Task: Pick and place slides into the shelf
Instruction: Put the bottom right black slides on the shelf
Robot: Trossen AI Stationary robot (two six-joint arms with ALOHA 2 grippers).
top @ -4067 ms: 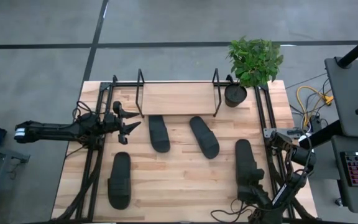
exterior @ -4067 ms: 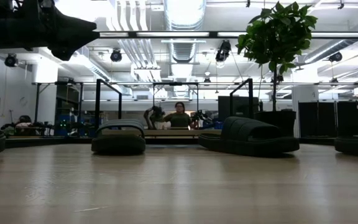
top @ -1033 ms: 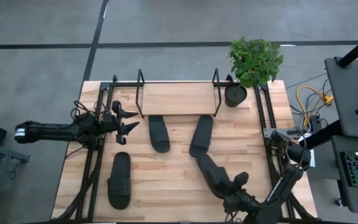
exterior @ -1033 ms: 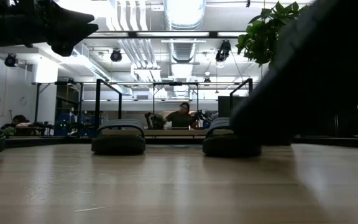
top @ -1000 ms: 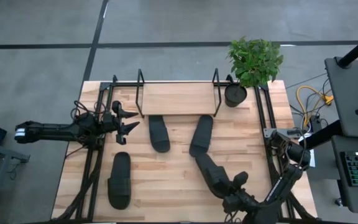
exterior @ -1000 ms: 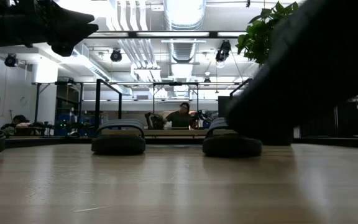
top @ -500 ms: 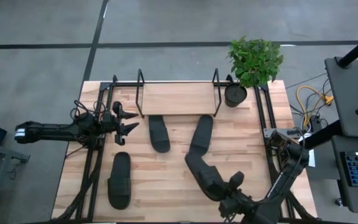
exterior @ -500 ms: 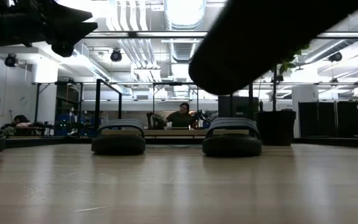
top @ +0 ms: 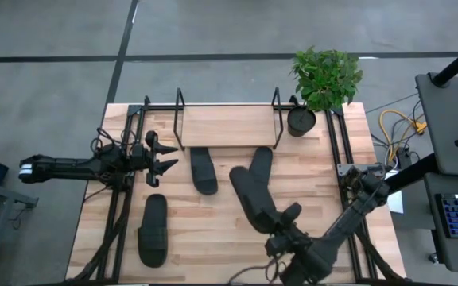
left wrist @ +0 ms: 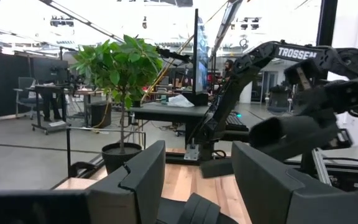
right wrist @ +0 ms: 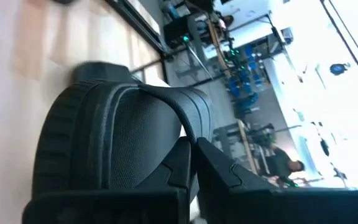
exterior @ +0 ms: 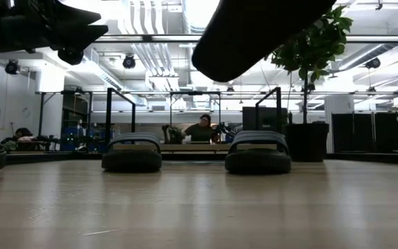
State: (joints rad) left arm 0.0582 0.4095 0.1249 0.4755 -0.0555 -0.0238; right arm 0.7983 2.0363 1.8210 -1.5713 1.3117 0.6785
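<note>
Clamped tight, the right gripper (top: 286, 225) is holding one slide (top: 249, 198) by its toe end, carrying it in the air over the middle of the table (top: 213, 238). That slide is pointing heel-first toward the shelf (top: 227, 125), its heel hovering beside a second slide (top: 258, 171) that is lying just in front of the shelf's right half. From the low camera the lifted one is showing as a dark, rounded sole hanging well above the wood. In the right wrist view its wide strap is arching close to the fingers (right wrist: 188, 163), ribbed along the edge and finely textured, matte and rubbery.

Fingers of the left gripper (top: 165, 160) are standing apart and gripping nothing, waiting at the table's left side, near a third slide (top: 203, 169) lying in front of the shelf's left half. A fourth slide (top: 153, 230) is resting toward the near left corner.

All four are long black ovals. Pale, grained wood is making up the shelf board, flanked by thin black wire uprights.
</note>
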